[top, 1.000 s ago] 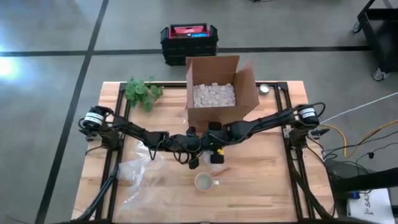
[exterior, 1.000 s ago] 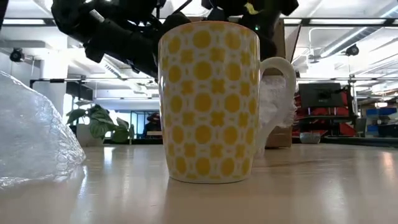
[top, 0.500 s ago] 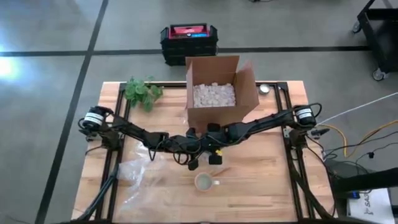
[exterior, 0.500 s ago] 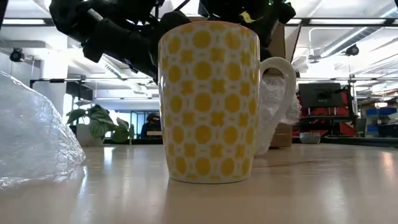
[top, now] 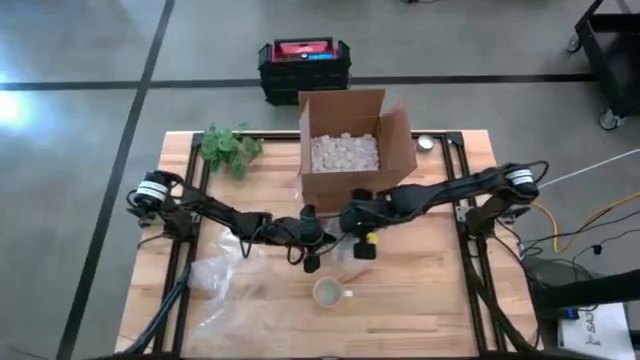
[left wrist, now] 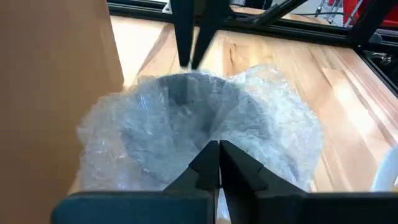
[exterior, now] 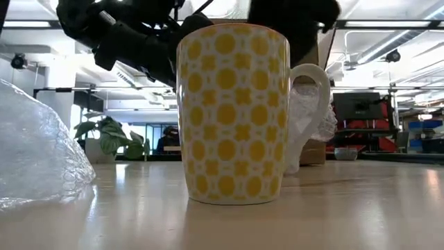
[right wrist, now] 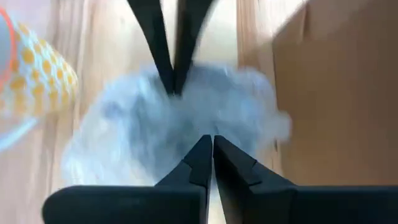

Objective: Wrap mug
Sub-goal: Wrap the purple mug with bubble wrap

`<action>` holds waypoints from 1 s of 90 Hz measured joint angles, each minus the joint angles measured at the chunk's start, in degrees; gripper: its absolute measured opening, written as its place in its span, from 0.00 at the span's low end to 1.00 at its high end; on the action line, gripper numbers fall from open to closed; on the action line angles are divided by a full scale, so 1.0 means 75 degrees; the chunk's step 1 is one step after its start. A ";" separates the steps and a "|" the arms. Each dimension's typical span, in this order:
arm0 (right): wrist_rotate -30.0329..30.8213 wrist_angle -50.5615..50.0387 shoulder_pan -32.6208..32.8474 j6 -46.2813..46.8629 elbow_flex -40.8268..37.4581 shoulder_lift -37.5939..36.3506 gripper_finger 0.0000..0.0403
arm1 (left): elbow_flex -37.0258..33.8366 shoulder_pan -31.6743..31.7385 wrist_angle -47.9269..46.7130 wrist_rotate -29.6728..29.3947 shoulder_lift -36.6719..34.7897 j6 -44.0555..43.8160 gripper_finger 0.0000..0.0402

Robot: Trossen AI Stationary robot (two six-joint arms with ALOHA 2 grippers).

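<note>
Open cardboard box (top: 355,145), upper centre of the high view, contains white packing peanuts (top: 344,152). Green plant (top: 227,147) at the table's upper left. Small round metal object (top: 426,142) right of the box. Black crate with red top (top: 303,63) on the floor above the table.

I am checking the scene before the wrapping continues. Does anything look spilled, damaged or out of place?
Nothing stands out. The yellow-dotted ceramic mug stands upright on the wooden table. The left gripper and right gripper are both shut on a crumpled piece of clear bubble wrap behind it. More bubble wrap lies loose nearby.
</note>
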 joint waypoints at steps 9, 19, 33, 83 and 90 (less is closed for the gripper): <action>0.0005 0.0144 0.0003 0.0061 -0.0393 0.0008 0.01 | 0.0000 0.0000 0.0000 0.0000 0.0000 0.0000 0.00; 0.0181 0.0502 0.0003 0.0064 -0.0613 0.0284 0.01 | 0.0003 0.0003 0.0035 0.0006 0.0003 0.0000 0.00; 0.0277 0.0813 -0.0003 -0.0184 -0.0504 0.0650 0.01 | -0.0005 0.0000 0.0050 -0.0015 0.0000 0.0000 0.00; -0.0341 0.1837 0.0055 -0.0245 -0.0415 0.1714 0.01 | -0.0009 0.0000 -0.0016 0.0007 -0.0148 0.0055 0.00; -0.0373 0.1792 0.0058 -0.0266 -0.0425 0.1656 0.01 | -0.0042 0.0000 -0.0236 0.0018 -0.0430 0.0083 0.00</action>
